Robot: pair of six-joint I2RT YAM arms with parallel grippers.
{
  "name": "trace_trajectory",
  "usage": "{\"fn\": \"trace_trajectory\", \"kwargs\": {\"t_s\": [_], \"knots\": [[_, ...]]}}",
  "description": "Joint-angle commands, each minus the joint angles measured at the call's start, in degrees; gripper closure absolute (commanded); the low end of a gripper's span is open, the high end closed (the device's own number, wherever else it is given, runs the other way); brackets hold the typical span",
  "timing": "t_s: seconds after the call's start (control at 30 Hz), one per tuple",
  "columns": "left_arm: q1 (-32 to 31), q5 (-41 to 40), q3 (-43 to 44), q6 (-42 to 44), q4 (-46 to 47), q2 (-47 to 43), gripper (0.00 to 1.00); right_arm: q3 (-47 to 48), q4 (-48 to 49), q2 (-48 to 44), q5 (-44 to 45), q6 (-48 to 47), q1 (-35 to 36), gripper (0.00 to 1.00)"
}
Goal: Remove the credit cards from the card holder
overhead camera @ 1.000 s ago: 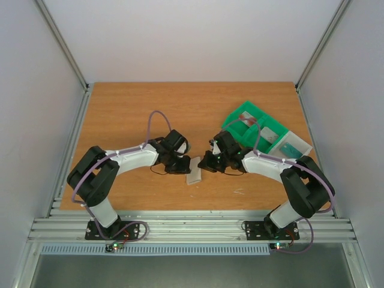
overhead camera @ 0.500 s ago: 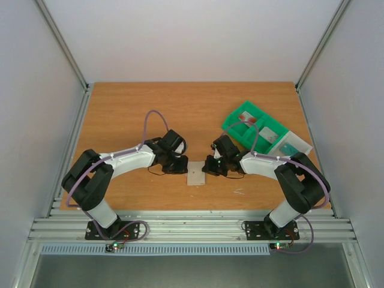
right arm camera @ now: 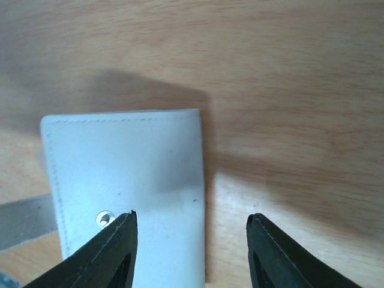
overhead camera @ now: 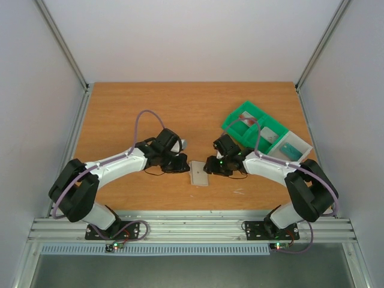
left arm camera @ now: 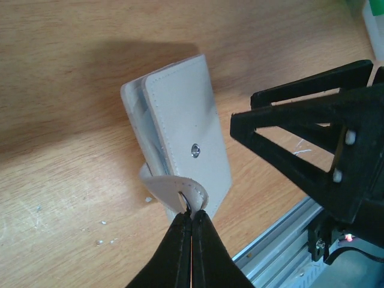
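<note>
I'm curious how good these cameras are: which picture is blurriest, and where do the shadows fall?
Right wrist view: softest, the wooden tabletop grain is smeared, and dark shadow lies above and right of the flat pale stitched card holder. Left wrist view: sharper, stitching and snap are clear, with shadow above and left of the holder. Top view: evenly lit, no glare.

Everything was lit evenly and fairly brightly from overhead. In the left wrist view a soft dark shadow was thrown on the table (left arm camera: 72, 60) just past the card holder (left arm camera: 183, 129). Around the card holder, the right wrist view was rendered pretty blurry, wood grain included.
</note>
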Motion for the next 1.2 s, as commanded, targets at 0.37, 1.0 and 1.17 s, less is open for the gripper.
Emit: {"fn": "trace_trajectory", "kwargs": {"t_s": [0.37,1.0,1.17], "knots": [[-0.10,4.53,2.20,-4.37,5.18,-1.85,1.00,2.26,-0.88,-2.40,-6.01,-0.15,2.48,0.34],[-0.11,5.16,1.32,-6.71,6.65,-3.69,1.00,2.91,0.07,-1.32,-6.12,0.52,3.19,0.26],[-0.13,4.68,0.86,-6.32,6.04,-4.08,0.99,2.97,-2.70,-1.12,-1.77,-0.62,3.16,0.32]]}}
